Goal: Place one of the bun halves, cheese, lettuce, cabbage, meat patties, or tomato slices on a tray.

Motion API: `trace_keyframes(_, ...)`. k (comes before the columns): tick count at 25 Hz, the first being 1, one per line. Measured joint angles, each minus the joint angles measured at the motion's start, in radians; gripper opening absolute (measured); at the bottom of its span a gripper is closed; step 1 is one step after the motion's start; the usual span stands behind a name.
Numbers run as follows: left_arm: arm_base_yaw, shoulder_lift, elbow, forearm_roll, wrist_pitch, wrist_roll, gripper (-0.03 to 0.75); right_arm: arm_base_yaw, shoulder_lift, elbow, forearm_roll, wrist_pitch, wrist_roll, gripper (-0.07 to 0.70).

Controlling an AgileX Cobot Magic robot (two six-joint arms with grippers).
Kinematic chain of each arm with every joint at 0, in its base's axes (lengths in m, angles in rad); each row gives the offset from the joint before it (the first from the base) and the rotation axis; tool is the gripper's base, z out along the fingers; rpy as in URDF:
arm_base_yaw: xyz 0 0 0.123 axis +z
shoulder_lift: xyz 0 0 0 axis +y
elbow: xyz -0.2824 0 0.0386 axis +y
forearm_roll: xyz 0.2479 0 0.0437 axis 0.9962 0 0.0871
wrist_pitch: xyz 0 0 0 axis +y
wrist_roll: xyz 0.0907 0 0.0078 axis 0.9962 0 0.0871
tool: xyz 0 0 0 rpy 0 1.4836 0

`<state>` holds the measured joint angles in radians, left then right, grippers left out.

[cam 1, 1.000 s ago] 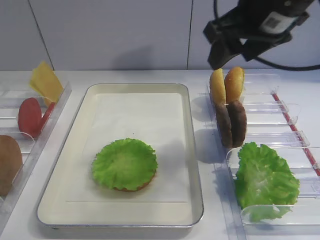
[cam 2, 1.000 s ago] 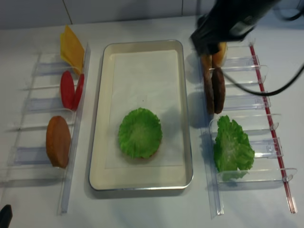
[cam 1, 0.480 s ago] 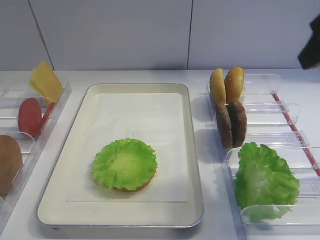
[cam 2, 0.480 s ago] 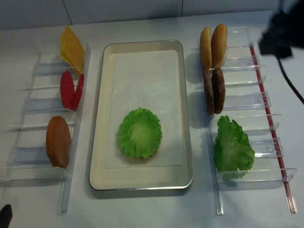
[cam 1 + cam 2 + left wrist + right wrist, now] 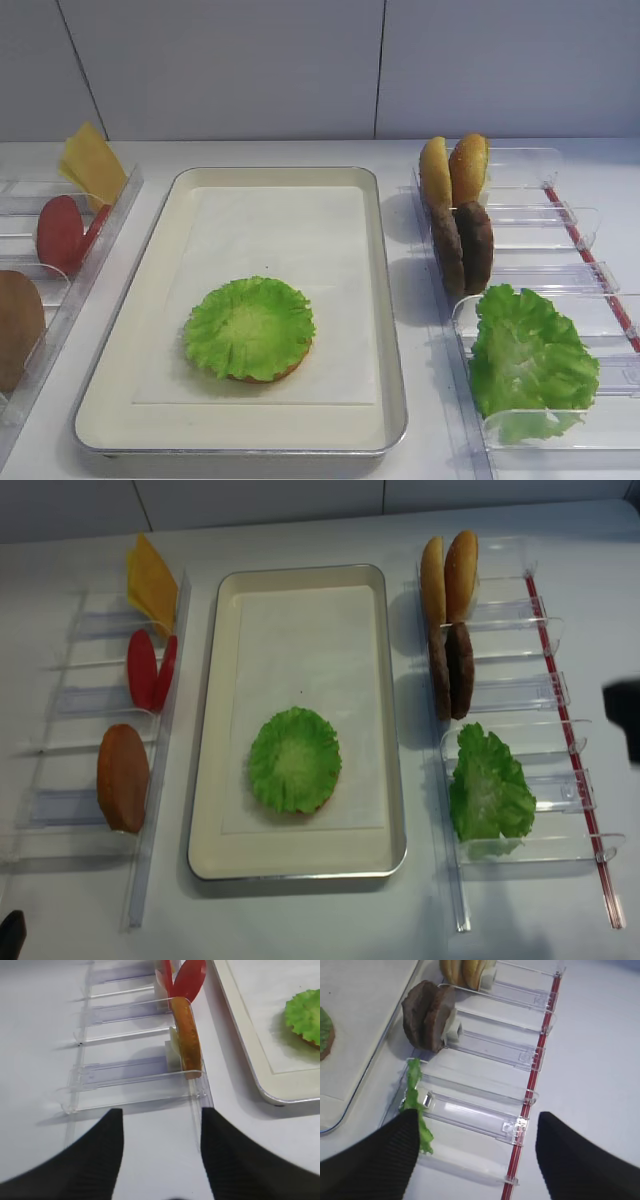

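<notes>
The lettuce (image 5: 249,327) lies flat on a bun half in the near part of the silver tray (image 5: 385,300). Two bun halves (image 5: 453,168) and two meat patties (image 5: 462,245) stand on edge in the right rack, with the cabbage (image 5: 528,360) in front of them. Cheese (image 5: 151,580), tomato slices (image 5: 148,668) and another bun half (image 5: 122,776) stand in the left rack. My right gripper (image 5: 477,1114) hangs open and empty above the right rack's near slots. My left gripper (image 5: 161,1110) is open and empty over bare table, just in front of the left rack.
Clear plastic racks (image 5: 520,690) flank the tray, the right one edged by a red strip (image 5: 565,730). A dark part of the right arm (image 5: 625,718) shows at the right edge. A white wall stands behind the table.
The right arm left its place above the bun halves at the back, swung right and came forward along the right rack, carrying nothing. The food has not moved.
</notes>
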<state>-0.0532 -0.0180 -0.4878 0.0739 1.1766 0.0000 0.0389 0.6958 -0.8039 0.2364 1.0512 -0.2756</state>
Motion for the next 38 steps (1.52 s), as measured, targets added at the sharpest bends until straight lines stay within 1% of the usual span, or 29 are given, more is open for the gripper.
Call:
trace_keyframes(2, 0.0, 0.0, 0.0, 0.0, 0.0, 0.0, 0.349, 0.0, -0.087, 0.049, -0.014, -0.008, 0.011, 0.511)
trace_keyframes(5, 0.0, 0.0, 0.0, 0.0, 0.0, 0.0, 0.349, 0.0, -0.216, 0.122, -0.059, -0.007, 0.07, 0.511)
trace_keyframes(8, 0.0, 0.0, 0.0, 0.0, 0.0, 0.0, 0.349, 0.0, -0.32, 0.178, -0.099, 0.031, 0.123, 0.51)
trace_keyframes(10, 0.0, 0.0, 0.0, 0.0, 0.0, 0.0, 0.349, 0.0, -0.386, 0.2, -0.111, 0.065, 0.138, 0.51)
trace_keyframes(13, 0.0, 0.0, 0.0, 0.0, 0.0, 0.0, 0.349, 0.0, -0.492, 0.23, -0.113, 0.097, 0.14, 0.51)
trace_keyframes(19, 0.0, 0.0, 0.0, 0.0, 0.0, 0.0, 0.349, 0.0, -0.702, 0.26, -0.113, 0.113, 0.142, 0.51)
trace_keyframes(23, 0.0, 0.0, 0.0, 0.0, 0.0, 0.0, 0.349, 0.0, -0.713, 0.26, -0.138, 0.12, 0.142, 0.51)
trace_keyframes(28, 0.0, 0.0, 0.0, 0.0, 0.0, 0.0, 0.349, 0.0, -0.714, 0.323, -0.142, 0.108, 0.142, 0.51)
trace_keyframes(31, 0.0, 0.0, 0.0, 0.0, 0.0, 0.0, 0.349, 0.0, -0.714, 0.33, -0.142, 0.103, 0.142, 0.51)
trace_keyframes(38, 0.0, 0.0, 0.0, 0.0, 0.0, 0.0, 0.349, 0.0, -0.714, 0.33, -0.144, 0.097, 0.142, 0.432)
